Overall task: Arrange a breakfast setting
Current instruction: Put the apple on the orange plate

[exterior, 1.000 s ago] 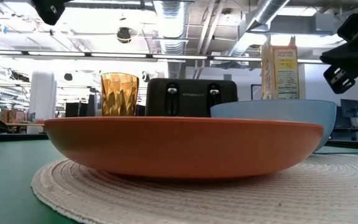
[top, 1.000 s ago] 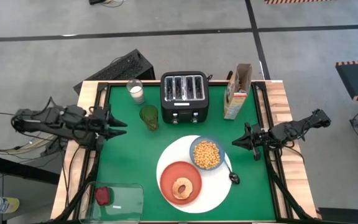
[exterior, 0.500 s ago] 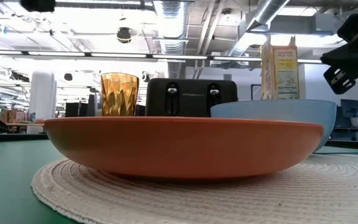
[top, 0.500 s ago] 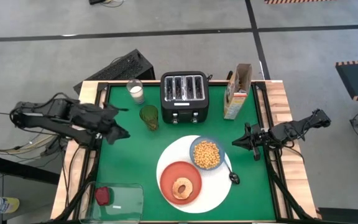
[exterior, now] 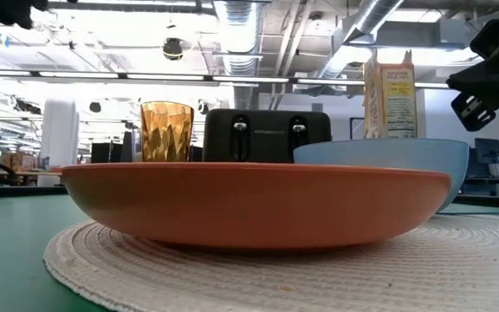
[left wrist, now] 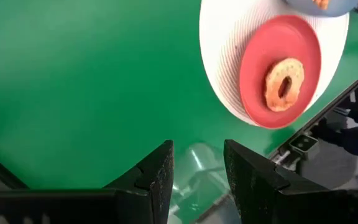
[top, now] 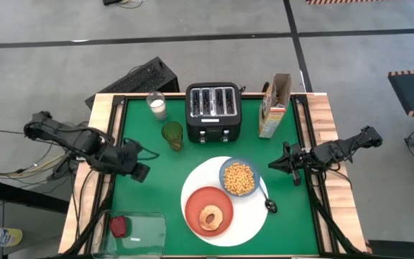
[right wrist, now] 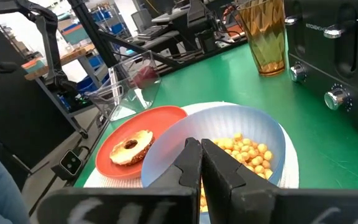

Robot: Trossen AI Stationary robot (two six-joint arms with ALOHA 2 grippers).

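The large white round placemat (top: 225, 216) lies on the green table. On it sit the orange-red plate (top: 201, 201) with the ring-shaped bagel (top: 210, 217) and the blue bowl (top: 238, 178) of yellow cereal (right wrist: 244, 151). The small dark spoon (top: 268, 201) lies on the white placemat's right side. The dark red food piece (top: 119, 226) lies in a clear container (top: 139, 232) at the near left corner. My left gripper (top: 142, 173) is open and empty above the table's left side, and the container shows between its fingers (left wrist: 197, 149). My right gripper (top: 272, 165) is shut and empty, right of the bowl.
A black toaster (top: 213, 111), a glass of milk (top: 157, 105), an amber glass (top: 172, 135) and a cereal box (top: 273, 106) stand along the far side. Bare green surface lies between my left gripper and the white placemat.
My left gripper has swung from the table's left edge toward the near edge, turning and tipping down toward the clear container. Its fingers stay open.
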